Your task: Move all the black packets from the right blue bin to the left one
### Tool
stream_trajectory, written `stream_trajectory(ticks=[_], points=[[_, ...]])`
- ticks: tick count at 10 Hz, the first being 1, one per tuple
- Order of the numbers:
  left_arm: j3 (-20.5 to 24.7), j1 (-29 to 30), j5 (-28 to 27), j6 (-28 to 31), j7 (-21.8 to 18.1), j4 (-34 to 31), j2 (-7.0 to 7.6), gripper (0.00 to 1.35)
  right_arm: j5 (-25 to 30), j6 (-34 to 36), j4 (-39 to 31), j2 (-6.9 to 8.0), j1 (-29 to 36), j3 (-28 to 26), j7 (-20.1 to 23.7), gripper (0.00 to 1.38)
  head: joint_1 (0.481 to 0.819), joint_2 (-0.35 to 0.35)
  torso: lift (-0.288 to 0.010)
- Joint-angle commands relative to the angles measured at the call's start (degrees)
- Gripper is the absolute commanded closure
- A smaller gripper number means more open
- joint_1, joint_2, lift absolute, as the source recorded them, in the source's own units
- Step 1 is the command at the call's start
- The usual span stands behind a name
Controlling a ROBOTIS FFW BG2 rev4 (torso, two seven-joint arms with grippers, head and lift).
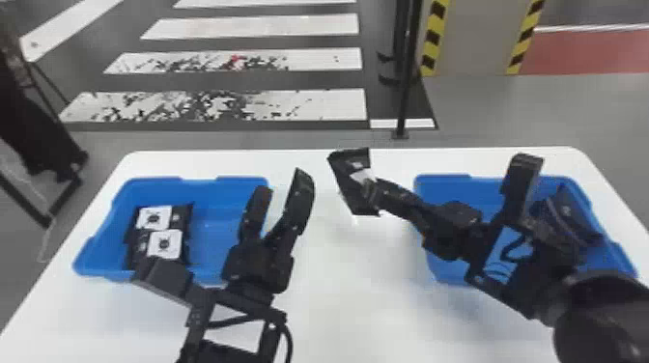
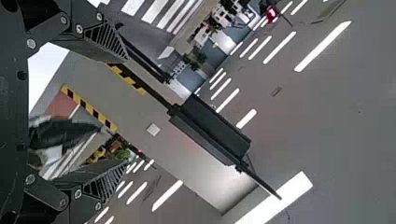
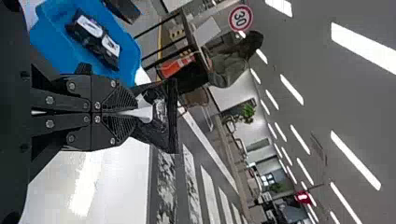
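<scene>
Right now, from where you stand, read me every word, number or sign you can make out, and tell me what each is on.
"30", on the round red-edged sign in the background.
Red sign farther back: too blurred to read.
White labels on the packets in the left bin: dark marks, too blurred.
Label on the packet in the right gripper: unreadable.

room over table (image 1: 338, 299), left gripper (image 1: 282, 182) crowding left bin (image 1: 207, 192)

The left bin (image 1: 203, 186) is blue, the crosswalk (image 1: 309, 26) black-and-white striped
</scene>
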Motion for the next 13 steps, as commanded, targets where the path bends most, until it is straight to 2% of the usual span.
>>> stream_trajectory(ticks=[1,4,5,6,8,9,12,13], points=[[-0.42,-0.47,-1.28,2.64,0.00,0.00,0.13,0.31,-1.97,-0.33,0.89,-0.37,-1.31,4.56,-0.07,1.16,0.695,0.094,-0.168],[1.52,-0.33,-6.31,4.19,0.35,1.13,-0.31,0.31,-4.72,-0.47,0.46,-1.16,-2.16,9.70,-0.07,1.16,0.695,0.156,-0.168],[1.75,-0.19,-6.31,4.33,0.35,1.27,-0.40,0.31,-5.29,-0.47,0.46,-1.34,-2.58,10.96,-0.07,1.16,0.695,0.165,-0.168],[1.75,-0.19,-6.31,4.33,0.35,1.41,-0.40,0.37,-5.40,-0.47,0.61,-1.42,-2.72,11.08,-0.07,1.16,0.695,0.187,-0.168],[1.98,-0.19,-6.42,4.47,0.35,1.41,-0.40,1.13,-5.75,-0.47,0.61,-1.42,-2.58,11.19,-0.07,1.16,0.695,0.201,-0.168],[2.55,-0.05,-6.65,4.89,0.35,1.41,-0.57,1.20,-5.75,-0.61,0.61,-1.34,-2.72,11.08,-0.07,1.16,0.695,0.202,-0.168],[3.47,0.24,-8.14,4.89,0.08,1.41,-0.75,1.21,-6.09,-1.73,3.00,-1.07,-3.70,11.08,-0.07,1.15,0.695,0.206,-0.168],[4.49,0.24,-9.39,4.19,0.08,1.41,-1.01,1.21,-6.55,-3.70,4.12,-0.90,-3.98,11.08,0.20,0.99,0.695,0.206,-0.168]])
